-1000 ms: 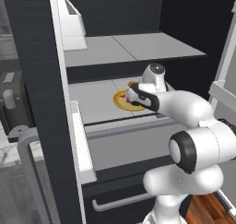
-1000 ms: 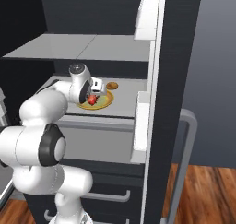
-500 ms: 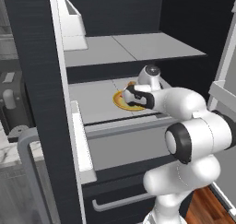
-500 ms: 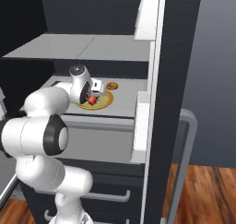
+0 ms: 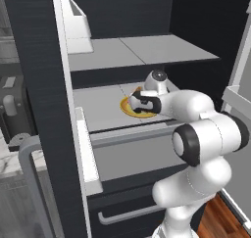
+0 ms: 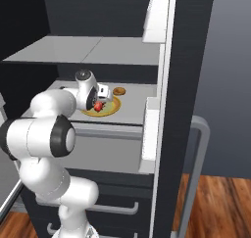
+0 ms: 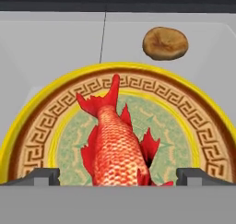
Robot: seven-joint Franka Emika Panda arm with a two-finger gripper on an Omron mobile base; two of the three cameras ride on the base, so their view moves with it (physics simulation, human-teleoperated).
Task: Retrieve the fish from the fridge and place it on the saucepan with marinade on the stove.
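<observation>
The gripper [image 7: 118, 177] stands wide open, one fingertip [image 7: 44, 176] on either side of the fish [image 7: 119, 147], which lies between them on a yellow-rimmed plate [image 7: 37, 126], tail pointing away. Beyond the plate, up and to the right, sits a small brown round item [image 7: 165, 43] on the fridge's grey shelf [image 7: 41, 48].

Flat, even rendered light is falling on the grey shelves [image 5: 147, 48] in both base views, while the fridge [image 6: 98, 7] back wall is sitting dark. Hand view is showing the fish [image 7: 117, 147] and plate [image 7: 41, 121] sharply, no glare; shadows are staying faint throughout.
</observation>
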